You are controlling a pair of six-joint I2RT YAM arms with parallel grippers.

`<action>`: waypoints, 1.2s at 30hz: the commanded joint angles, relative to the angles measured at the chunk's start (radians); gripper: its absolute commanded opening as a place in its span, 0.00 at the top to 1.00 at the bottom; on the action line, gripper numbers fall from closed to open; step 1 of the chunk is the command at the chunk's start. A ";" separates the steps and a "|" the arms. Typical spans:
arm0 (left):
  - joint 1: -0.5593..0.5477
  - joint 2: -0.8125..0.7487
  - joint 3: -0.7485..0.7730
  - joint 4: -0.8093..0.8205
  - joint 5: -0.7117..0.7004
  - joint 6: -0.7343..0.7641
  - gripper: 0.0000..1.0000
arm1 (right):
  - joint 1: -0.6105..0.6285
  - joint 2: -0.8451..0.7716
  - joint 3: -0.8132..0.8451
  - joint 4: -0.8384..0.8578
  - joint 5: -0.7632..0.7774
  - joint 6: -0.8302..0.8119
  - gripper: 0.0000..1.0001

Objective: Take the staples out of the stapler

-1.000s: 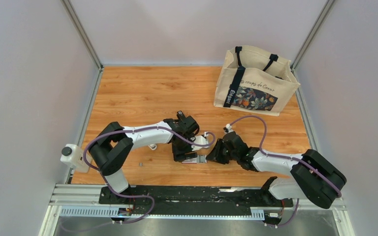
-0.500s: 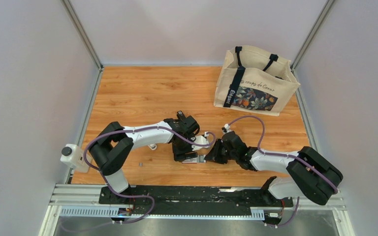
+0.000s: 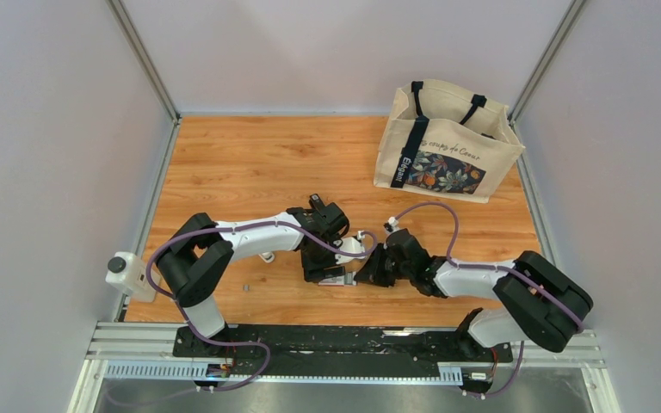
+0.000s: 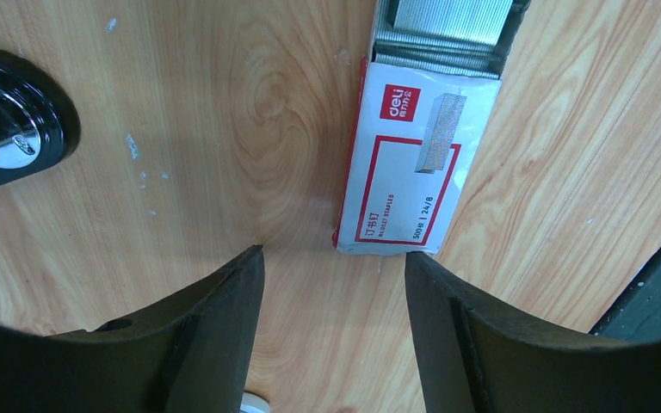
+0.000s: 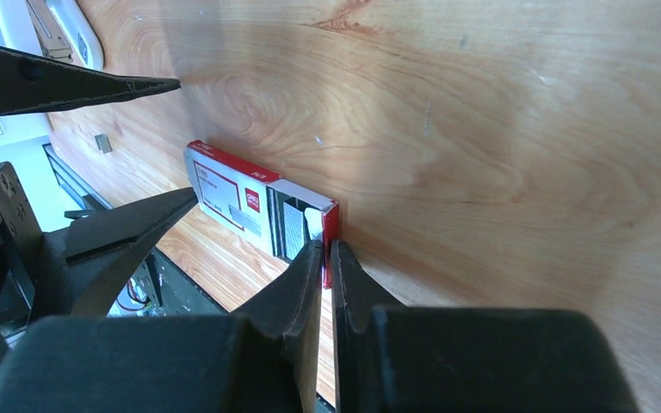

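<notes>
Left claw (image 4: 334,258) hangs wide open, gripping nothing, over one end of the red-and-white box (image 4: 409,163) near the table's (image 3: 250,155) near edge. Right claw (image 5: 327,251) is pinched shut at the box's open grey end, and whether it nips anything is hidden. The staples (image 3: 247,286), a tiny grey bit, lie alone toward the near-left corner. A black, chrome-centred thing (image 4: 9,112) is cut off.

Overhead view looks down; both wrist views, close, share the staple box (image 4: 404,198).
</notes>
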 commanded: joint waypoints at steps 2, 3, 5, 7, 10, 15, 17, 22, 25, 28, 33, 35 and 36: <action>-0.009 0.003 0.029 0.000 0.004 0.010 0.31 | 0.017 0.043 0.039 0.047 -0.022 -0.017 0.90; -0.009 0.002 0.029 0.000 0.004 0.010 0.31 | 0.018 0.047 0.044 0.049 -0.022 -0.017 0.91; -0.008 0.002 0.027 0.000 0.007 0.010 0.32 | 0.021 0.060 0.047 0.062 -0.025 -0.017 0.91; -0.011 0.000 0.029 0.000 0.005 0.011 0.32 | 0.026 0.067 0.050 0.079 -0.030 -0.017 0.91; -0.009 0.002 0.029 0.000 0.005 0.008 0.32 | 0.029 0.078 0.056 0.102 -0.036 -0.017 0.91; -0.009 -0.003 0.029 0.003 0.010 0.001 0.33 | 0.035 0.107 0.030 0.196 -0.062 0.013 0.89; -0.009 -0.003 0.032 0.005 0.016 -0.003 0.34 | 0.035 0.132 0.022 0.254 -0.082 0.027 0.89; -0.008 0.000 0.035 0.002 0.013 -0.001 0.34 | 0.037 0.178 0.012 0.305 -0.106 0.047 0.88; -0.009 -0.001 0.032 0.002 0.011 0.000 0.34 | 0.037 0.164 -0.002 0.306 -0.100 0.047 0.87; -0.009 -0.001 0.030 0.003 0.005 -0.001 0.35 | 0.037 0.147 -0.017 0.302 -0.100 0.049 0.85; -0.009 -0.001 0.026 0.006 -0.002 -0.006 0.35 | 0.030 0.107 -0.043 0.280 -0.096 0.050 0.80; -0.009 -0.001 0.026 0.005 -0.005 -0.004 0.35 | 0.027 0.093 -0.051 0.268 -0.096 0.049 0.78; -0.009 0.000 0.026 0.005 -0.005 -0.004 0.35 | 0.021 0.080 -0.053 0.262 -0.096 0.047 0.75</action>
